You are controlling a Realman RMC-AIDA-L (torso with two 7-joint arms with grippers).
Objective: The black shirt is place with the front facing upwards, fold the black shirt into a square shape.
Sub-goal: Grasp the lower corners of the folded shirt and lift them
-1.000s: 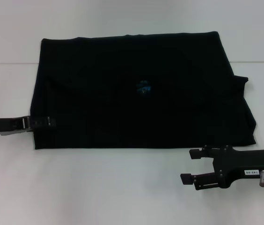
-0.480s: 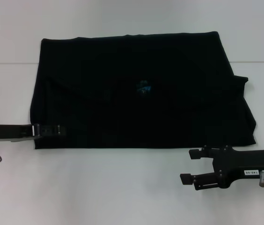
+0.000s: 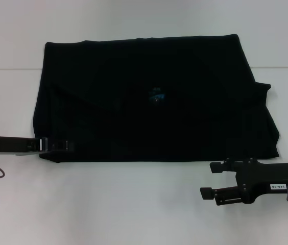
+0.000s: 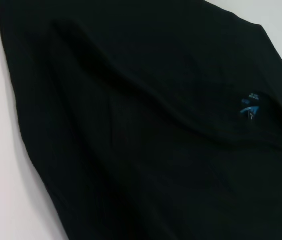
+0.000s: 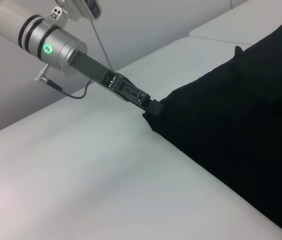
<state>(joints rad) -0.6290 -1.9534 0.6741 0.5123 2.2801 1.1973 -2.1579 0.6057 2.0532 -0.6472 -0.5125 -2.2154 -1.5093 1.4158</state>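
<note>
My black shirt [image 3: 154, 97] already lies folded into a wide rectangle, so one sideways fold remains, I judge. My left gripper [image 3: 65, 146] sits at its near-left corner, grip unclear; my right gripper [image 3: 214, 179] waits open by the near-right corner.

A plain white table [image 3: 134, 204] meets a pale wall [image 5: 146, 20] behind.

Bright, even overhead light washes the white table [image 3: 134, 204] with almost no shadow. The black shirt [image 3: 154, 97] reads as a near-featureless dark mass, folds barely visible in the left wrist view. Only faint, soft shadow lies under the right gripper [image 3: 211, 181], whose edges look slightly soft.
</note>
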